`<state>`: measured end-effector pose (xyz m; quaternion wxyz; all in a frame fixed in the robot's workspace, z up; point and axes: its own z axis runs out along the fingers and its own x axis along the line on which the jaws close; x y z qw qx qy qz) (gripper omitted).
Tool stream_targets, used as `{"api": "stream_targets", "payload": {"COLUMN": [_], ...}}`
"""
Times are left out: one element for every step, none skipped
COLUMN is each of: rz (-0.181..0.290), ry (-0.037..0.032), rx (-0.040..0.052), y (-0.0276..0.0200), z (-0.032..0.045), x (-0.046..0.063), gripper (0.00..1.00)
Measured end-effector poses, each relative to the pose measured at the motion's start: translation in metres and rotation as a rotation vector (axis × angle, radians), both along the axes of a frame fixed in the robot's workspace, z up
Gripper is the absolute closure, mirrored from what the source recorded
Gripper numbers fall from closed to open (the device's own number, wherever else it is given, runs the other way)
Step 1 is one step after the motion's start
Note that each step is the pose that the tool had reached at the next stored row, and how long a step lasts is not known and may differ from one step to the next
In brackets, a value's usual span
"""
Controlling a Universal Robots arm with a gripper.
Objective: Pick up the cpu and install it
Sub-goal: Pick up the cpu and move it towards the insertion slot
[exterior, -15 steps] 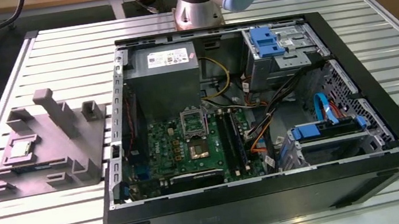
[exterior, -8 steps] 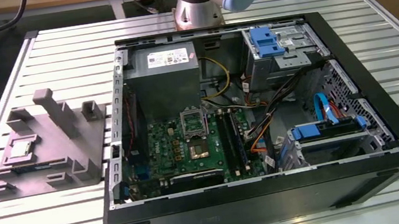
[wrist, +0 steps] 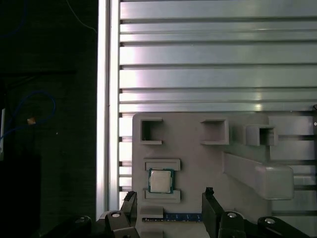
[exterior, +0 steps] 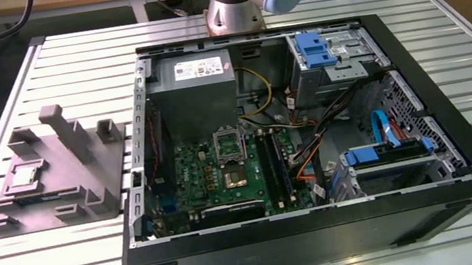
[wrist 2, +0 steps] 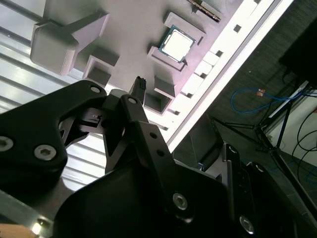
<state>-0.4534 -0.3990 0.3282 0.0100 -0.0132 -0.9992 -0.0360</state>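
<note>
The cpu (exterior: 22,176) is a small silver square lying flat in its recess on the grey plastic holder block (exterior: 60,186), at the exterior view's left, outside the computer case. In the first wrist view the cpu (wrist: 161,181) sits between two low brackets of the holder (wrist: 198,158). My gripper (wrist: 170,195) hangs above it, open and empty, with one black fingertip (wrist: 131,197) on either side. In the second wrist view the cpu (wrist 2: 177,44) lies beyond a dark fingertip (wrist 2: 139,83). The silver socket frame (exterior: 226,137) is on the green motherboard inside the case.
The open black computer case (exterior: 457,144) takes up the middle of the slatted metal table (exterior: 72,65), with cables and blue drive brackets (exterior: 385,152) inside. Upright posts (exterior: 62,128) rise from the holder. A memory strip (wrist: 173,217) lies near the cpu. The table's edge (wrist: 109,99) is close by.
</note>
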Motion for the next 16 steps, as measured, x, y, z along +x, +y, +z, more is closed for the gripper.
{"api": "stream_targets", "payload": {"rz": [0.0, 0.0, 0.0, 0.0, 0.0, 0.0, 0.0, 0.0, 0.0, 0.0, 0.0, 0.0, 0.0, 0.0, 0.0, 0.0], "ry": [0.0, 0.0, 0.0, 0.0, 0.0, -0.0001, -0.0001, -0.0001, 0.0, 0.0001, 0.0, 0.0, 0.0, 0.0001, 0.0001, 0.0002], "rx": [0.0, 0.0, 0.0, 0.0, 0.0, 0.0001, 0.0, 0.0, 0.0, 0.0, 0.0, 0.0, 0.0, 0.0, 0.0, -0.0001], "y": [0.0, 0.0, 0.0, 0.0, 0.0, -0.0001, -0.0001, -0.0002, -0.0002, -0.0002, -0.0002, -0.0002, -0.0002, -0.0002, -0.0002, -0.0002], "z": [-0.0001, -0.0001, -0.0003, -0.0004, -0.0006, -0.0009, -0.0012, -0.0016, -0.0019, -0.0023, -0.0026, -0.003, -0.0034, -0.0037, -0.0039, -0.0041], "x": [0.0, 0.0, 0.0, 0.0, 0.0, 0.0, 0.0, 0.0, 0.0, 0.0, 0.0, 0.0, 0.0, 0.0, 0.0, 0.0], "gripper": [0.37, 0.37, 0.37, 0.37, 0.37, 0.37, 0.37, 0.37, 0.37, 0.37, 0.37, 0.37, 0.37, 0.37, 0.37, 0.37]}}
